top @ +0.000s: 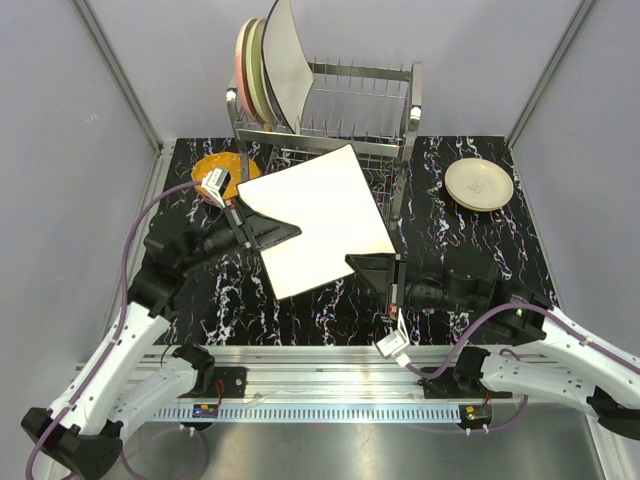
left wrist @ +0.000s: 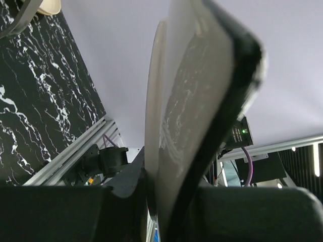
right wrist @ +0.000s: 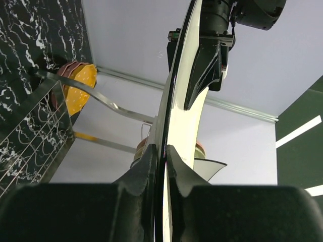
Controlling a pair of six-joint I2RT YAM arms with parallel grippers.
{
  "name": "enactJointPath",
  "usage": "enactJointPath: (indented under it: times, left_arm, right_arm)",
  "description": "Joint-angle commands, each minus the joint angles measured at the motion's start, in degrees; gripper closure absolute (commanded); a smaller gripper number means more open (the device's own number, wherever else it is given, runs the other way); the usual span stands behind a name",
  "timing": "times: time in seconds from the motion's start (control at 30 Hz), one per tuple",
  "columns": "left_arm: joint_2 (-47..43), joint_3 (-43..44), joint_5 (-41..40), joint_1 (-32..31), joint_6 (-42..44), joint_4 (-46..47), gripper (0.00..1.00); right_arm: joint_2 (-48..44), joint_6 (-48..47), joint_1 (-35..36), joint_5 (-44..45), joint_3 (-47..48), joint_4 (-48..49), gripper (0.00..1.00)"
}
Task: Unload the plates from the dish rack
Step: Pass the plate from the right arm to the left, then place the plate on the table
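Over the black marble table [top: 200, 300], both arms reach inward to mid-frame. The left claw [top: 280, 232] and right claw [top: 366, 266] pinch opposite edges of the square plate [top: 320, 210], just below the dish rack [top: 400, 110].

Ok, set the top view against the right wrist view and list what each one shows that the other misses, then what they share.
Top view only: the round cream plate lying flat at the right, and the whole face of the square plate. Right wrist view only: that square plate seen edge-on, with the right gripper and its fingers pinching the rim from both sides. Both: the left gripper clamped on the plate's other side, the orange plate and the rack.
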Motion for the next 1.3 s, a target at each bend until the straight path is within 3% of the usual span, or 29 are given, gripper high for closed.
enactJointPath:
  times: [0.0, 0.07, 0.1, 0.17, 0.2, 0.33, 0.4, 0.43, 0.57, 0.77, 0.93, 1.13, 1.27]
  left_arm:
    - [-1.85, -1.24, -1.64, -0.17, 10.34, -1.93, 1.0]
    - [-3.07, -3.44, -0.33, 1.23, 10.53, 1.48, 1.0]
    - [-4.47, -5.2, 0.38, 1.85, 10.0, 2.71, 1.0]
    - [-6.23, -10.03, 2.74, 4.74, 9.13, 8.51, 1.0]
    - [-6.42, -11.35, 3.63, 5.8, 8.69, 9.66, 1.0]
    - [-6.07, -16.28, 7.94, 10.36, 10.43, 12.04, 1.0]
    - [-5.63, -18.21, 9.78, 11.43, 14.28, 11.95, 1.0]
    - [-5.37, -18.66, 10.4, 12.04, 15.87, 11.6, 1.0]
    - [-2.57, -19.37, 12.6, 12.4, 24.57, 6.78, 1.0]
    - [1.49, -18.31, 12.69, 12.66, 36.08, -0.44, 1.0]
    - [3.85, -17.96, 10.06, 12.66, 42.42, -5.8, 1.0]
    - [8.16, -21.03, 10.05, 12.57, 42.43, -2.21, 1.0]
    - [12.29, -23.75, 10.4, 12.66, 37.97, 4.46, 1.0]
  right_arm:
    - [-1.86, -3.2, 0.82, 2.14, 1.92, 13.3, 0.97]
    - [-3.27, -2.85, 0.82, 2.4, 0.95, 12.42, 0.88]
    - [-3.53, -2.67, 0.82, 2.75, 0.25, 12.16, 0.73]
    - [-4.85, -1.62, 0.82, 3.54, -0.71, 12.15, 0.6]
    - [-5.2, -1.18, 0.82, 3.89, -0.98, 12.07, 0.46]
    - [-7.57, 0.23, 0.82, 6.97, -1.86, 10.93, 0.16]
    - [-8.54, 0.14, 0.82, 8.72, -3.09, 10.31, 0.09]
    - [-9.68, 0.05, 0.82, 9.34, -3.7, 10.31, 0.01]
    - [-10.92, 2.41, 0.82, 15.91, -0.66, 1.04, 0.0]
    - [-1.7, 23.06, 0.82, 28.4, 16.03, -16.31, 0.0]
    - [-1.25, 31.42, 0.82, 28.68, 17.13, -20.54, 0.0]
    - [-2.83, 40.91, -0.14, 29.3, 13.44, -20.54, 0.0]
    - [-3.18, 45.48, -2.6, 29.65, 11.67, -19.84, 0.0]
